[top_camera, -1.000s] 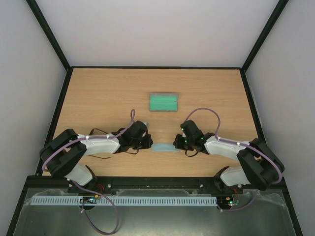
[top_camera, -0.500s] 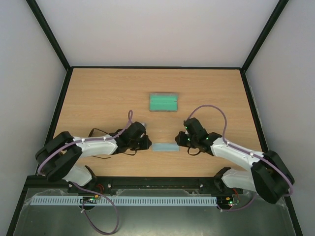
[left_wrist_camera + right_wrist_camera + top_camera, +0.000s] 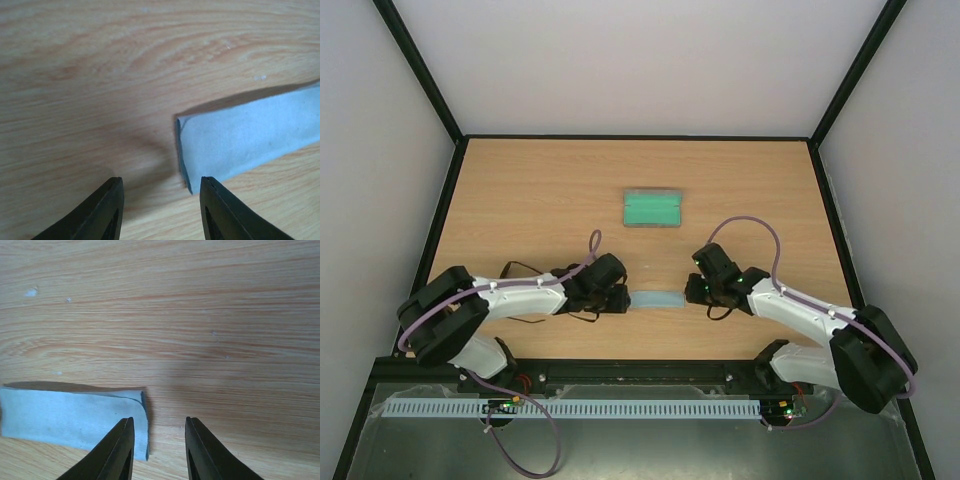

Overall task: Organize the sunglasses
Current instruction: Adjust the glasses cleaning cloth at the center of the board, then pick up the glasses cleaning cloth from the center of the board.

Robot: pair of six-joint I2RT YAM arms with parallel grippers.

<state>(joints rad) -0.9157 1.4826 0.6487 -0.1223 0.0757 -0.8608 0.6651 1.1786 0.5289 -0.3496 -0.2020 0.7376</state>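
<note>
Near edge: a white slotted strip runs across the front. Just behind it are the two arm bases and the black bar at the edge of the wooden table.
Left gripper: low over the wood, its jaws parted to a moderate gap with only bare table between them. It has hold of nothing.
Right gripper: also low, with a narrower gap between its jaws and nothing in it.
Cloth: light blue and folded into a narrow strip, it lies flat between the two grippers. One cut end is just ahead of each pair of fingers, and neither pair visibly touches it.
Sunglasses: fine black curved lines on the wood along the far side of the left forearm. More thin dark line shows at the near side of that wrist. The arm covers most of the pair, and the lenses cannot be made out.
Case: a grey oblong lying open with its green inside showing. It sits mid-table, farther out, well apart from the cloth and both grippers.
Open room: bare wood lies to the left and right of the arms and all round the case, out to the black frame at the far edge.
</note>
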